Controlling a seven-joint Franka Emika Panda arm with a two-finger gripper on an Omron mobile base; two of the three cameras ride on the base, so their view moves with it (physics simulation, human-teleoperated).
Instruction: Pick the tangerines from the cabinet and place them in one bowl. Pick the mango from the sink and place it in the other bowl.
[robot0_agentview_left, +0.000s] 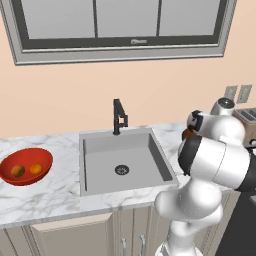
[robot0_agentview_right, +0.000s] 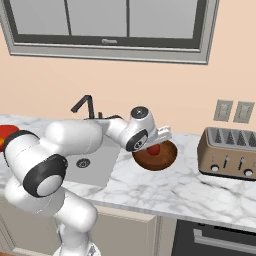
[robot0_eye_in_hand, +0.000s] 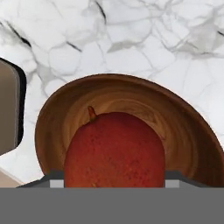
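Note:
My gripper (robot0_agentview_right: 152, 145) is shut on the mango (robot0_agentview_right: 154, 149), a red oval fruit held just above the inside of the dark brown bowl (robot0_agentview_right: 165, 159) on the counter right of the sink (robot0_agentview_right: 92, 162). In the hand view the mango (robot0_eye_in_hand: 114, 151) sits close between the fingertips (robot0_eye_in_hand: 56, 183), with the brown bowl's rim (robot0_eye_in_hand: 131, 83) curving around it below. Far left on the counter, the red bowl (robot0_agentview_left: 10, 176) holds two tangerines (robot0_agentview_left: 36, 169), (robot0_agentview_left: 18, 171). The sink (robot0_agentview_left: 122, 162) has nothing in it. The cabinet is below the counter.
A black faucet (robot0_agentview_left: 119, 116) stands behind the sink. A brown toaster (robot0_agentview_right: 231, 152) sits on the marble counter just right of the brown bowl, below wall outlets (robot0_agentview_right: 233, 111). A window (robot0_agentview_left: 120, 25) spans the wall above.

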